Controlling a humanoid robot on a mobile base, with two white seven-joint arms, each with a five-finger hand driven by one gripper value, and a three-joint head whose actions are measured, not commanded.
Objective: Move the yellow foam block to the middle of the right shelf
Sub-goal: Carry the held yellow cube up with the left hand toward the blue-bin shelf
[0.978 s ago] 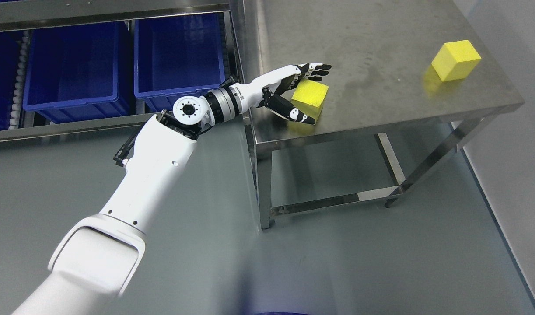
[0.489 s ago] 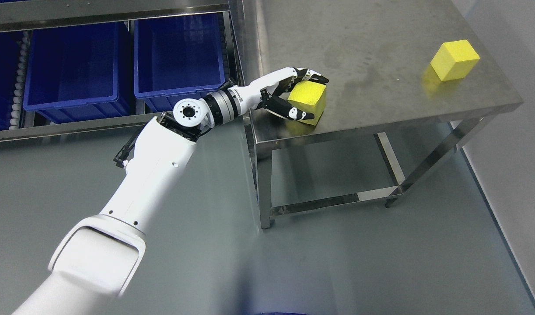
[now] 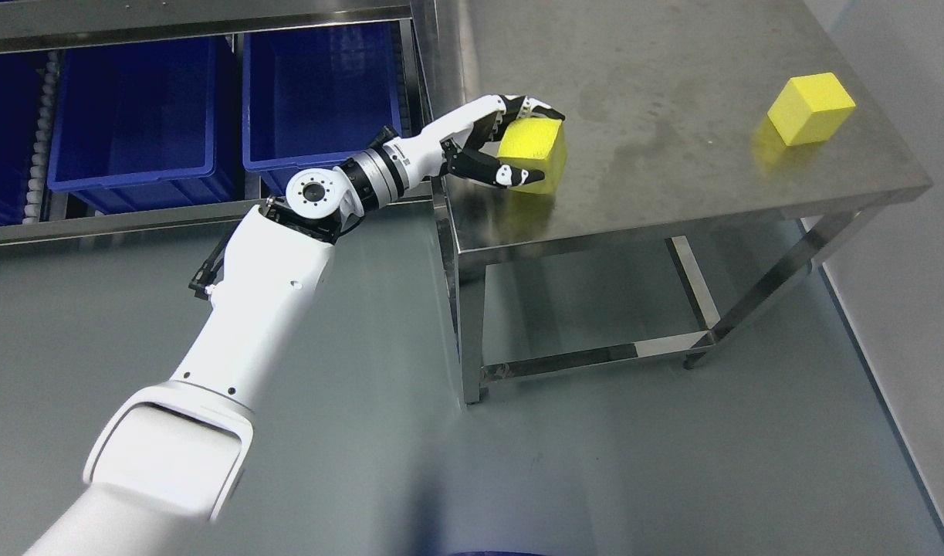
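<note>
— Since the left hand (image 3: 518, 150) has its fingers (image 3: 535, 105) curled over the top of the yellow foam block (image 3: 532, 153) and its thumb pressed on the near face, would you say the pick-up is done?

— Nearly, as I judge it. The grip looks closed, and the block seems tipped and raised a little off the desk (image 3: 672, 116), with its yellow reflection showing below it on the steel. I cannot tell whether a bottom edge is touching.

— And what is left?

— Most of it: the carry and the placing. The block is above the desk's near left corner, just beside the shelf unit (image 3: 201, 23) holding the blue bins (image 3: 132, 116). No shelf to the right shows in this view, so the goal spot cannot be pointed out.

— How does the block itself look?

— A bright yellow cube with a finely textured top and clean edges; no visible denting under the fingers. A second yellow cube (image 3: 811, 108) sits well apart, near the desk's far right edge, untouched.

— The right arm?

— Out of view.
</note>
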